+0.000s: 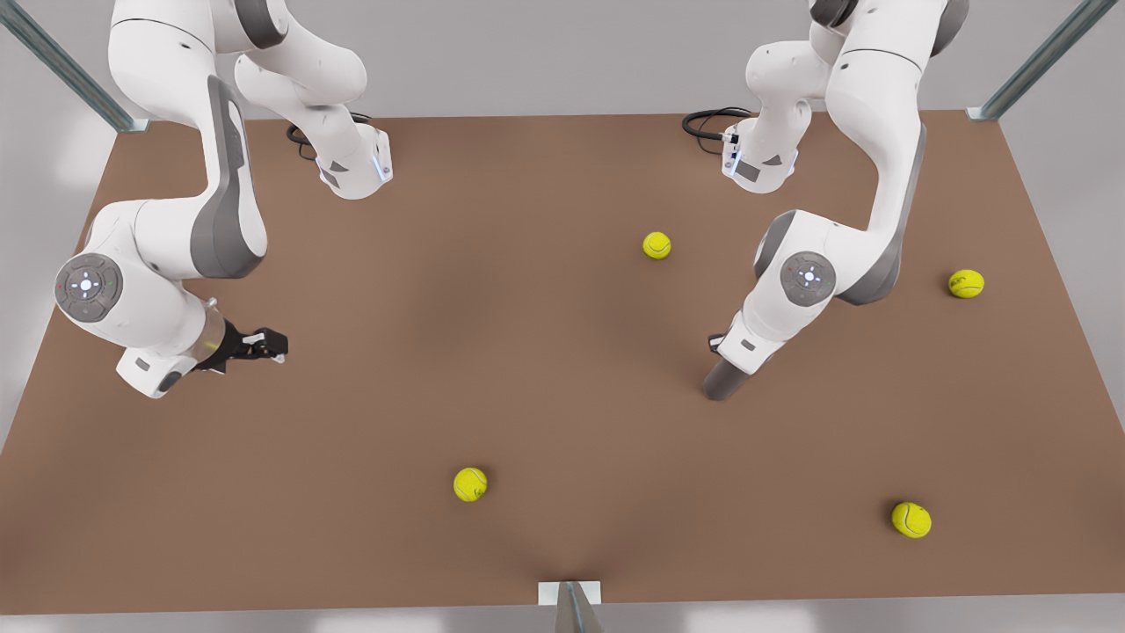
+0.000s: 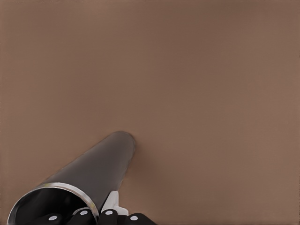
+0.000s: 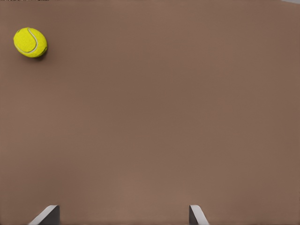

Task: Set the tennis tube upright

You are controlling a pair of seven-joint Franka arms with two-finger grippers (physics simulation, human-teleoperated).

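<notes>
I've got the left gripper [image 2: 93, 216] clamped on the tennis tube [image 1: 724, 380] at its silvery-rimmed end, over on the front view's right side of the table [image 1: 527, 352]. In the left wrist view the tube [image 2: 93, 171] runs from the fingers [image 2: 108, 212] down to the brown surface, open rimmed end up at the gripper, dark closed end on or just above the table; I can't tell which. In the front view it reads as steeply tilted, not quite plumb, with the lower end nearer the camera and the top hidden under the wrist.

The right gripper [image 1: 264, 345] is on the front view's left, well above the table, waiting. Its two fingertips [image 3: 47, 215] stand wide apart with nothing between them.

Four yellow tennis balls on the table, all well apart from the tube: one far-centre [image 1: 656, 245], one at the far right [image 1: 966, 283], one near-centre [image 1: 470, 484], one near-right [image 1: 911, 520]. The right wrist view catches one ball [image 3: 30, 42] ahead of that open gripper.
</notes>
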